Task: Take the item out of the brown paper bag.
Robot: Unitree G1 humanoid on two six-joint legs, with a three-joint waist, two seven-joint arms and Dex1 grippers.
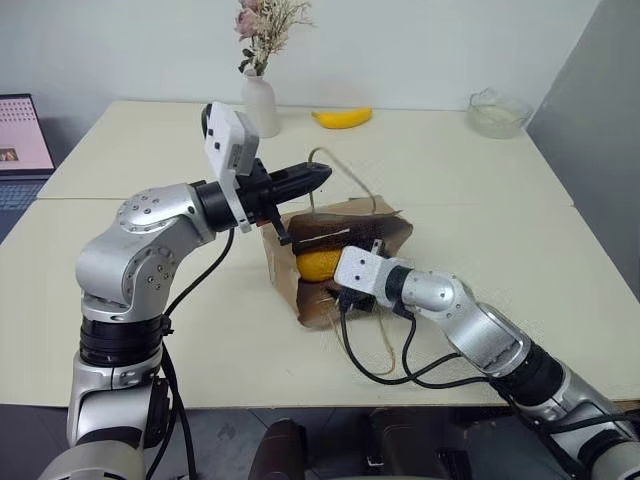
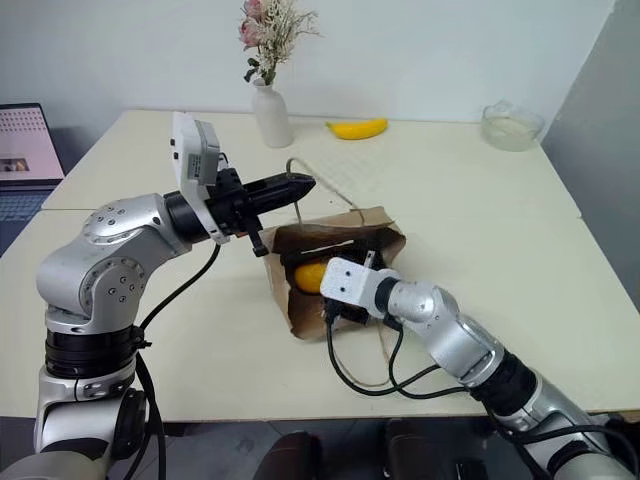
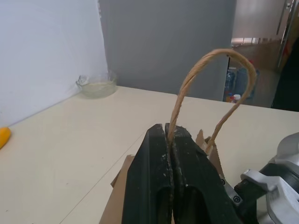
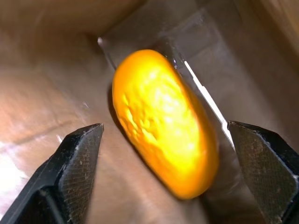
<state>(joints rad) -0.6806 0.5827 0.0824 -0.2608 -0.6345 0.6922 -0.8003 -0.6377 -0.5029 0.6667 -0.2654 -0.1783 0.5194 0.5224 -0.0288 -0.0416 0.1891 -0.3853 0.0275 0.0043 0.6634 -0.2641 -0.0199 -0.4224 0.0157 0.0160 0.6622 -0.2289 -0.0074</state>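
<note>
The brown paper bag [image 1: 385,230] lies on its side mid-table with its mouth toward me. Above it my left gripper [image 3: 168,133] is shut on one tan loop handle [image 3: 210,58] and holds it up. My right gripper [image 4: 166,127] reaches into the bag's mouth, and it is open. The item [image 4: 163,121], a bumpy orange-yellow fruit, lies on the bag's inner floor just beyond and between the two fingertips [image 4: 86,144], touching neither. From the head views the item [image 1: 318,265] peeks out of the mouth beside my right wrist.
A white vase with dried flowers [image 1: 260,105], a banana [image 1: 342,118] and a glass bowl [image 1: 497,113] stand along the far side of the table. A laptop [image 1: 22,135] sits at the far left. Black cables [image 1: 385,365] loop on the table by my right arm.
</note>
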